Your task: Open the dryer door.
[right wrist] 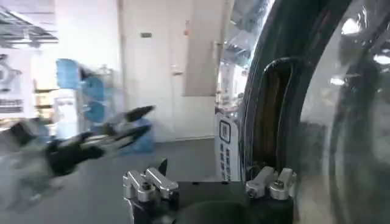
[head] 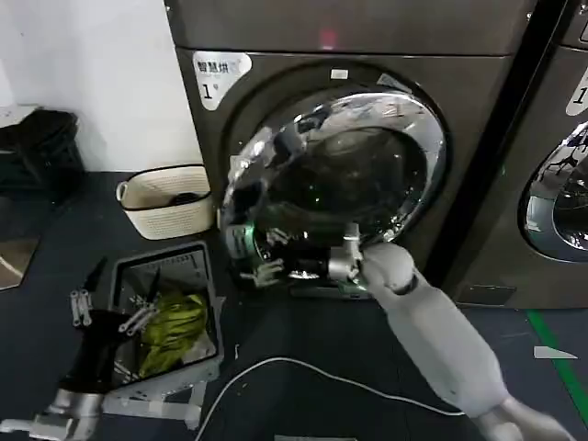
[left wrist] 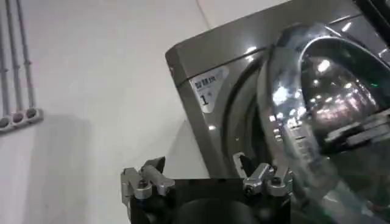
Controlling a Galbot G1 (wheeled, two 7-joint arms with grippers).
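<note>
Looking down from the head camera, I saw the dryer door [head: 340, 175] swung partway out from the front of the dryer [head: 276, 83] with the "1" sticker [head: 219, 75]. Its chrome rim tilted away from the cabinet on the left side, so the dark glass faced forward and toward the robot's right, and the round face stood roughly upright.

My right arm [head: 432, 322] reached up and across from the lower right, forearm slanting toward the door's lower edge. The right gripper [head: 276, 262] sat at the bottom left of the rim; its fingers looked spread apart in the wrist camera, one of them [right wrist: 271, 181] just beside the door's dark inner edge, though I could not be sure whether they touched it.

My left gripper [head: 87, 303] hung low on the left, fingers apart, over a grey bin [head: 207, 354] holding green cloth [head: 175, 326]. A cream basket [head: 165, 211] stood near the dryer.
</note>
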